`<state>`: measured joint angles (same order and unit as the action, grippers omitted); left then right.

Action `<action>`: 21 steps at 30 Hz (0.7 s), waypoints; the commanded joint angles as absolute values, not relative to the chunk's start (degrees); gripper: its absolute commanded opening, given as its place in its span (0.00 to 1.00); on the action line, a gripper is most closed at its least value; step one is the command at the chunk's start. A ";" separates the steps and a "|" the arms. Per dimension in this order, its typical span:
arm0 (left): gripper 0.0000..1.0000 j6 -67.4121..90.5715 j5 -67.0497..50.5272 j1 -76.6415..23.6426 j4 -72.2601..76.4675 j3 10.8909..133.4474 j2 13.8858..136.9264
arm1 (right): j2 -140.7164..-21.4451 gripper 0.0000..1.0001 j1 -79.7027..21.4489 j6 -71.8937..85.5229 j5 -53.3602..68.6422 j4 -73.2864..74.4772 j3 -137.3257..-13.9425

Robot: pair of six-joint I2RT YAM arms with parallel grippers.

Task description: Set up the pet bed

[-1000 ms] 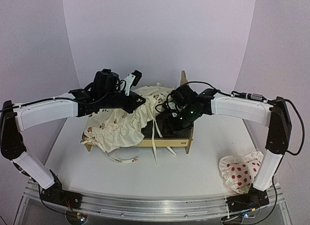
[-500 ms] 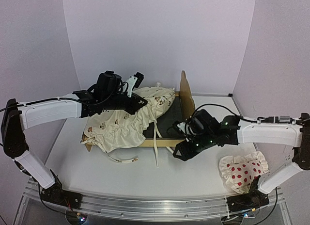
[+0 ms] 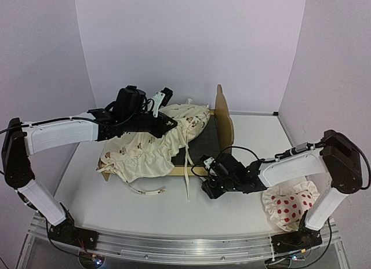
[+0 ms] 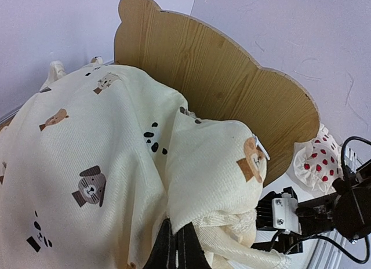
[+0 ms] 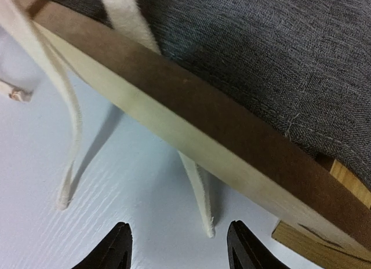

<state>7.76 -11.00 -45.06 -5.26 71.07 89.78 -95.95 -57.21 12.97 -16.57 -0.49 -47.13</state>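
Plywood pet bed (image 3: 223, 115) is seen mid-table (image 3: 116, 205), with its headboard at the 3 o'clock end. Its 9 o'clock half is draped by the cream cover (image 3: 145, 147), a fold of which is pinched in the closed left gripper (image 4: 177, 248). The right gripper (image 5: 179, 246) is held parted and empty at the bed's 5 o'clock corner, facing a tie (image 5: 200, 188).

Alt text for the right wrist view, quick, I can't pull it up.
The right gripper, jaws open, hovers low over the white table, the loose end of a cream tie just ahead of its fingertips. Beyond runs the wooden side rail of the pet bed, its grey felt base behind it.
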 commanded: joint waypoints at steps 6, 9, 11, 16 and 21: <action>0.00 8.61 -11.27 -44.65 -5.13 71.23 89.86 | -102.63 0.57 -57.28 8.97 -24.60 -10.42 -47.79; 0.00 8.61 -11.41 -44.64 -5.45 71.47 90.02 | -104.40 0.55 -57.30 9.21 -24.62 -11.40 -47.82; 0.00 8.54 -11.43 -44.65 -5.78 71.65 90.03 | -105.68 0.51 -57.30 9.45 -24.14 -11.83 -47.84; 0.00 8.52 -11.63 -44.64 -6.22 71.81 89.83 | -107.90 0.30 -57.27 10.96 -22.98 -12.75 -46.99; 0.00 9.18 -12.62 -44.64 -6.33 71.98 89.97 | -105.62 0.08 -57.32 10.82 -21.99 -12.98 -44.44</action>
